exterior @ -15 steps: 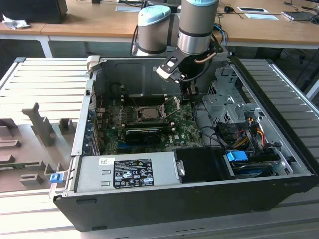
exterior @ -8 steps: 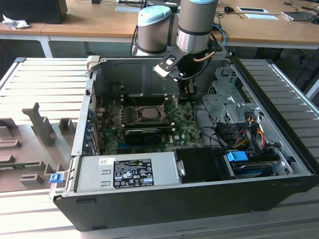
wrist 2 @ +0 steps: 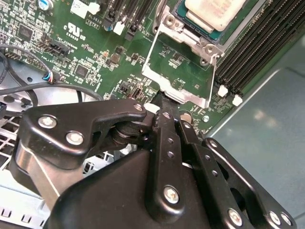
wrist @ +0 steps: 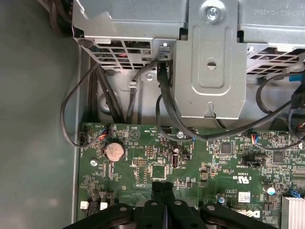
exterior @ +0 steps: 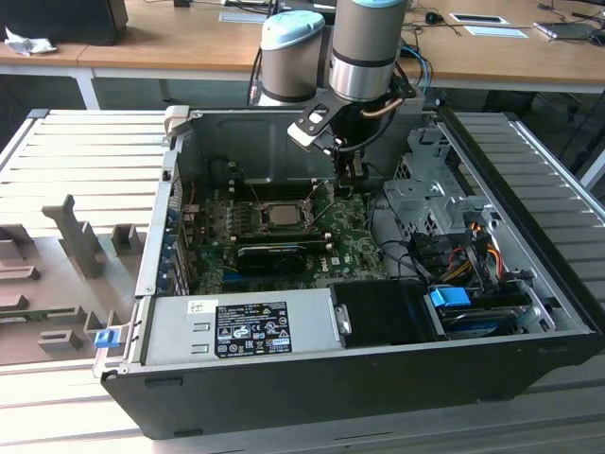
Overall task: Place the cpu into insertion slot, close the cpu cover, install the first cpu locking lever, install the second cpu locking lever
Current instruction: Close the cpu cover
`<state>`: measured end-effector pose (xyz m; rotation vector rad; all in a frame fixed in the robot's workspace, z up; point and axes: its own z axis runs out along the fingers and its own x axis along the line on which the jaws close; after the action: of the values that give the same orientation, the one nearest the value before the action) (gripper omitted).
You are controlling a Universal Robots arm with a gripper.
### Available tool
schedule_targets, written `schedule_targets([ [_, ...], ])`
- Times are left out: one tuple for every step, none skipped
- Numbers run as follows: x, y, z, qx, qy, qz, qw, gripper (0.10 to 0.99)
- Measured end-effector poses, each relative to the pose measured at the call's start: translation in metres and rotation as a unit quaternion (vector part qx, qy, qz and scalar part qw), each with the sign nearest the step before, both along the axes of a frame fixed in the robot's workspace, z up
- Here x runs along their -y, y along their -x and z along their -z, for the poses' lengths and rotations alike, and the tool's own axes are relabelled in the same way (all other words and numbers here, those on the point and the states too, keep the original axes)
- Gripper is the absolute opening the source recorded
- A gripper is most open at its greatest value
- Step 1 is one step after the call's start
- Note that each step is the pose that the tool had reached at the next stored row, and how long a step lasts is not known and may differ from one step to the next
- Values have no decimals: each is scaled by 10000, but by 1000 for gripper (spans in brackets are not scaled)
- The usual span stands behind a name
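The cpu (wrist 2: 214, 12) lies with its pale metal top up in the insertion slot (wrist 2: 191, 42); in the exterior view the cpu (exterior: 282, 212) sits mid-board inside the open case. The cpu cover (wrist 2: 177, 89) stands swung open, a thin silvery frame with green board showing through its cut-out. My gripper (wrist 2: 162, 101) is shut, its black fingers (wrist: 162, 193) pressed together, with the tips at the cover's free edge. They do not pinch that edge. In the exterior view my gripper (exterior: 352, 178) hangs to the right of the slot.
Long black memory slots (wrist 2: 259, 45) run beside the socket. A silver drive cage (wrist: 209, 62) with black cables (wrist: 164, 102) stands close to the gripper. A power supply (exterior: 250, 326) fills the case's near side. A coin battery (wrist: 114, 150) sits on the board.
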<state>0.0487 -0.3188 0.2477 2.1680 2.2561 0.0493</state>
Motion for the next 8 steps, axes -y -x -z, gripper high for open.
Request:
schedule_targets([
  [0, 7, 0, 0, 0, 0, 10000, 106],
  [0, 11, 0, 0, 0, 0, 10000, 106],
  [0, 18, 0, 0, 0, 0, 10000, 106],
  [0, 24, 0, 0, 0, 0, 10000, 106],
  [0, 27, 0, 0, 0, 0, 10000, 106],
  [0, 30, 0, 0, 0, 0, 10000, 106],
  [0, 36, 0, 0, 0, 0, 10000, 106],
  [0, 41, 0, 0, 0, 0, 10000, 106],
])
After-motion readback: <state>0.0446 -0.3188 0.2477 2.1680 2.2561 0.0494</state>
